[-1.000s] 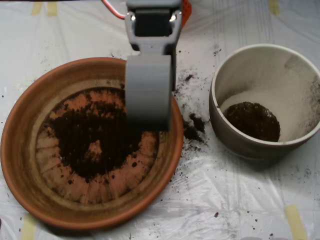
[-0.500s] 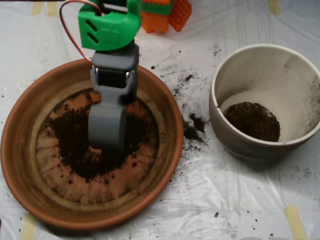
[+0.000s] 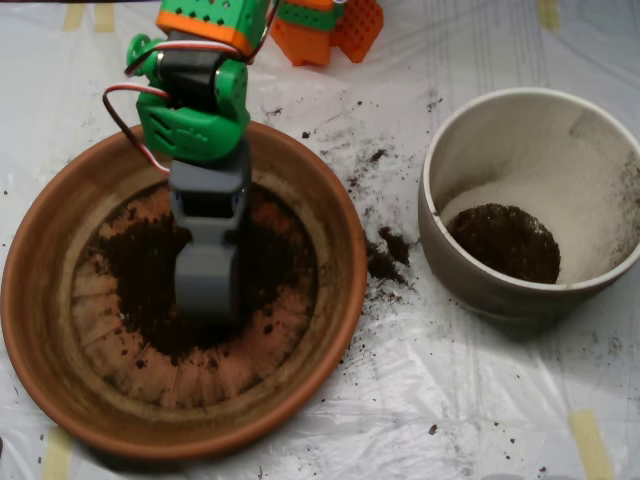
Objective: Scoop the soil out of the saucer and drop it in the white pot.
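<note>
Scoop (image 3: 207, 285) has dropped lower into the soil (image 3: 270, 265).
I'm digging in the saucer (image 3: 60, 250); jaws' state I cannot tell; next, close, lift, carry to pot (image 3: 520, 150).

The scoop (image 3: 207, 290) stands over the middle of the saucer (image 3: 60, 330) and hides the soil (image 3: 140, 260) beneath it, so its lower edge cannot be read. The arm (image 3: 195, 110) above the saucer is cut off by the top edge. Right of the saucer, the white pot (image 3: 480, 285) is clipped by the right edge
</note>
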